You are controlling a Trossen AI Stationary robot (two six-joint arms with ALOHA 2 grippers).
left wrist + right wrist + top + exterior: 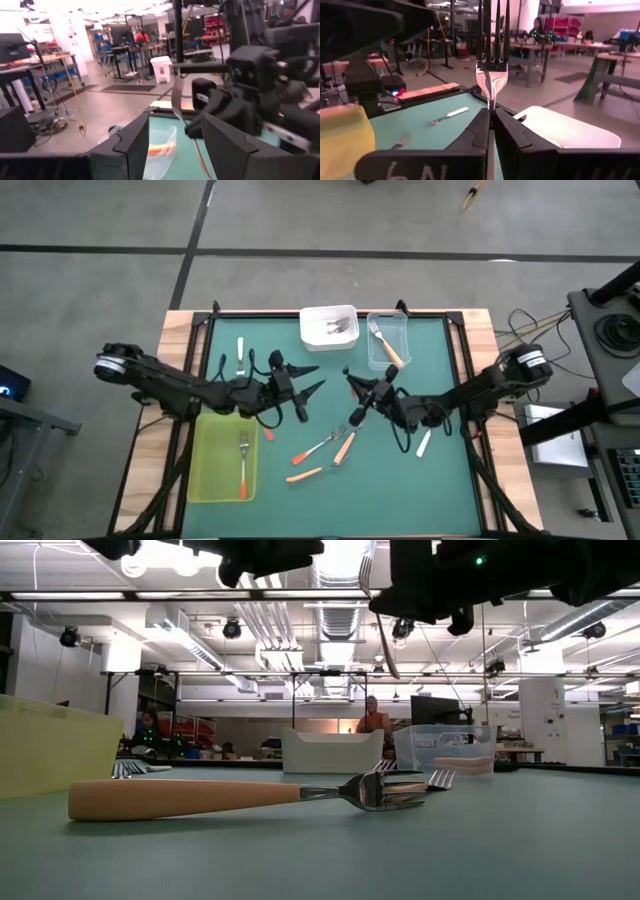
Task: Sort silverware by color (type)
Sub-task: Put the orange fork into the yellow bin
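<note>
While my left gripper (305, 381) hangs spread and empty beside the yellow-green tray (205, 470), where a red-orange fork (243, 464) lies lengthwise, two light-orange forks (322, 450) rest slantwise on the green mat (400, 480). My right gripper (357, 393) pinches a fork (491, 60) by its neck, steel tines upright, its handle sticking out below my fingers (517, 137).
</note>
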